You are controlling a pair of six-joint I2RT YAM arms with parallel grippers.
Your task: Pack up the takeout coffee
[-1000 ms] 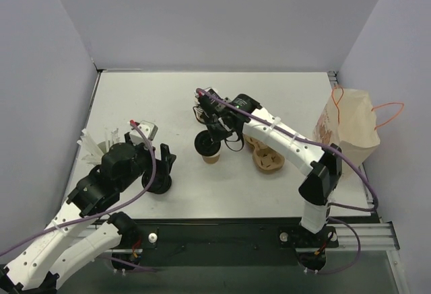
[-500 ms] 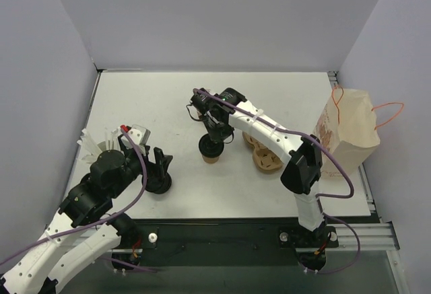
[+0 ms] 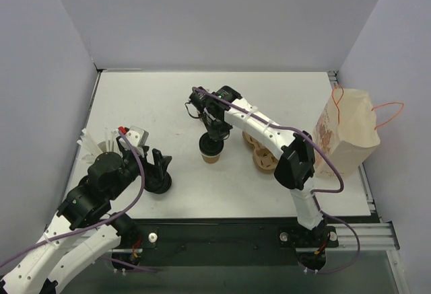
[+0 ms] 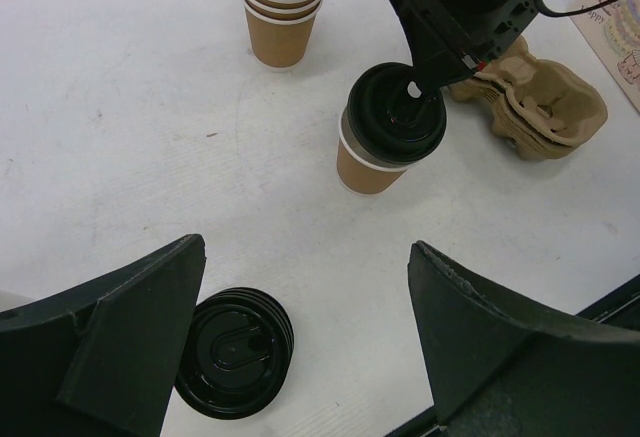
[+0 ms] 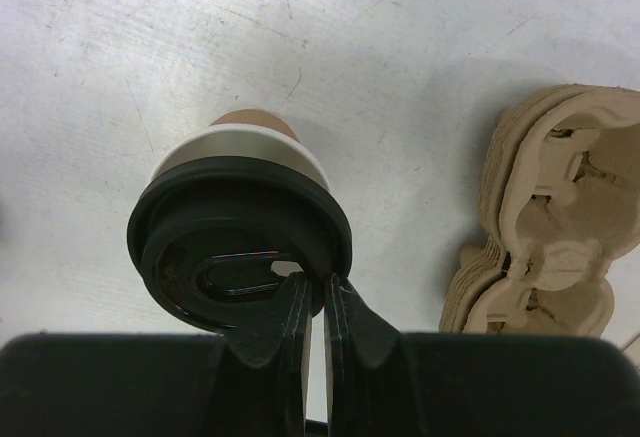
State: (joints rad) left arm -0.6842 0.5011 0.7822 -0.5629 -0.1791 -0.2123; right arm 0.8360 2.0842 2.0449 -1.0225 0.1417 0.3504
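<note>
The takeout coffee cup [image 3: 211,153] stands upright mid-table, tan with a white band under its black lid [image 5: 240,242]. My right gripper [image 5: 318,287] is shut on the far rim of that lid, which sits on the cup, slightly tilted. The cup also shows in the left wrist view [image 4: 372,162], with the right gripper [image 4: 425,77] over it. My left gripper [image 4: 305,247] is open and empty, well above a stack of black lids [image 4: 235,352], well left of the cup.
A stack of nested tan cups [image 4: 283,7] stands behind the cup. Brown pulp carriers [image 3: 264,156] lie right of it. A paper bag [image 3: 347,132] with orange handles stands at the right edge. White items [image 3: 94,142] sit at the left edge.
My right gripper has lowered the black lid onto the cup's top. My left gripper has stayed about where it was.
</note>
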